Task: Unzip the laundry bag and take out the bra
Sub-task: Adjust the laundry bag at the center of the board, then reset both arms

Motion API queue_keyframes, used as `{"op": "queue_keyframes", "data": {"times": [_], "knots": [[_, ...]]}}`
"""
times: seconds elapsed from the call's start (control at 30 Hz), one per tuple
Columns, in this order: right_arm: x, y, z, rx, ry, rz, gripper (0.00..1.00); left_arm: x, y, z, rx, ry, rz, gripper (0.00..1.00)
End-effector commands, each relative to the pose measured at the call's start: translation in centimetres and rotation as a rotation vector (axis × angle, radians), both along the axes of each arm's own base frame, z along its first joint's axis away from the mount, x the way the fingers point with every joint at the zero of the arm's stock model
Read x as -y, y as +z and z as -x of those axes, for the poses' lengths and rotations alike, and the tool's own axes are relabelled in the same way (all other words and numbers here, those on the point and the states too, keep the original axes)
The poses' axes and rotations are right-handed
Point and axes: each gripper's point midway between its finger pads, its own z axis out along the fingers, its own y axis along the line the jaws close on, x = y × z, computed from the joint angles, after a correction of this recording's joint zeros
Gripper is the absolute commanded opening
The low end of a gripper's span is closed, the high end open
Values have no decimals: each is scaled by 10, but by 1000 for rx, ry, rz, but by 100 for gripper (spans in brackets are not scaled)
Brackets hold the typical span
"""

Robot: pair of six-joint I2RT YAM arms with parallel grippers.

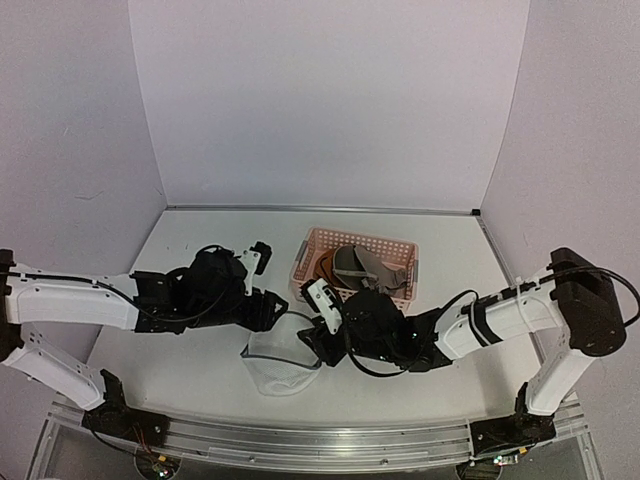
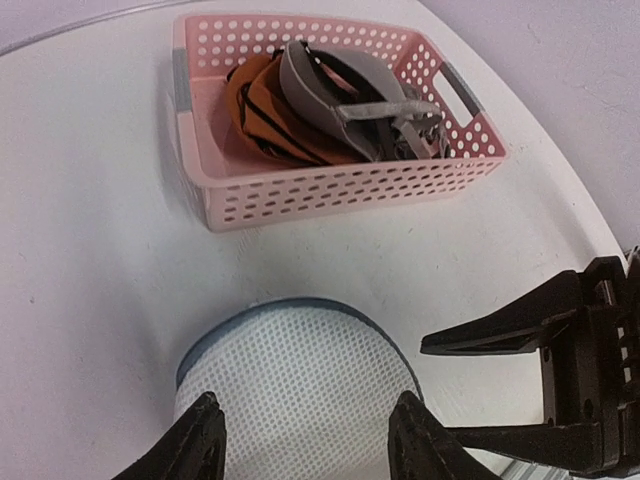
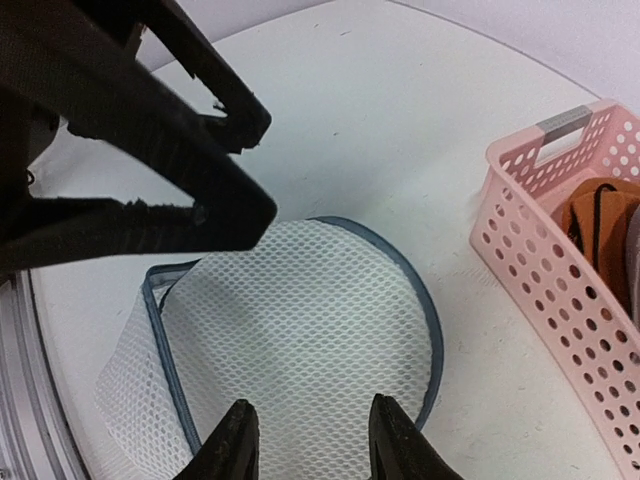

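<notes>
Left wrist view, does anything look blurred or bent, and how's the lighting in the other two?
Left wrist view: table edge bows from wide-angle distortion, pink basket sharp, own fingertips soft. Right wrist view: left gripper looms dark and soft, laundry bag mesh crisp. Top view: even light, faint shadows, no glare.

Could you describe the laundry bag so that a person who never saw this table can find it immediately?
On the white table, find the pink perforated basket near the middle. In front of it, toward the near edge, lies the laundry bag. It alone is soft, see-through white mesh with a dark wire rim, while the basket is stiff plastic and holds the grey and orange bra.
</notes>
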Motion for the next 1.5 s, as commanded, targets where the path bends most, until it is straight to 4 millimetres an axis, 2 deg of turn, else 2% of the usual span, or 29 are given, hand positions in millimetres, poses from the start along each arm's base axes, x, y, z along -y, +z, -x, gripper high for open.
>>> {"op": "queue_keyframes", "data": {"times": [0.0, 0.07, 0.13, 0.17, 0.2, 0.23, 0.33, 0.5, 0.57, 0.73, 0.83, 0.9, 1.07, 1.2, 1.27, 1.47], "knots": [[8, 51, -32, 147, -88, -37, 50, -5, 35, -25, 105, 27, -40, 57], [20, 59, -45, 189, -134, -23, 61, -12, 42, -38, 119, 56, -42, 58], [34, 64, -59, 217, -190, -4, 79, -25, 50, -56, 128, 98, -33, 63], [42, 67, -67, 228, -219, 3, 91, -32, 53, -63, 130, 115, -26, 71], [52, 69, -75, 233, -246, 8, 97, -40, 58, -71, 138, 136, -21, 80], [62, 72, -82, 237, -272, 8, 98, -47, 66, -78, 155, 159, -16, 88], [94, 81, -101, 241, -350, -3, 98, -66, 83, -94, 200, 212, -22, 99], [155, 90, -130, 193, -496, -59, 98, -106, 92, -120, 204, 313, -8, 100], [187, 93, -142, 169, -568, -92, 98, -125, 92, -129, 188, 373, 7, 100], [255, 94, -155, 83, -721, -189, 98, -185, 80, -149, 87, 550, 77, 99], [284, 92, -152, 35, -753, -230, 98, -222, 75, -151, 58, 646, 128, 99], [299, 91, -145, 37, -771, -242, 98, -235, 70, -146, 59, 682, 137, 99], [328, 95, -116, 111, -844, -279, 98, -241, 62, -126, 82, 695, 181, 100], [342, 100, -91, 178, -864, -340, 98, -240, 55, -108, 118, 675, 260, 99], [353, 98, -83, 205, -905, -366, 98, -237, 56, -98, 153, 649, 311, 99], [369, 96, -68, 249, -963, -435, 98, -243, 64, -66, 303, 617, 437, 99]]}}
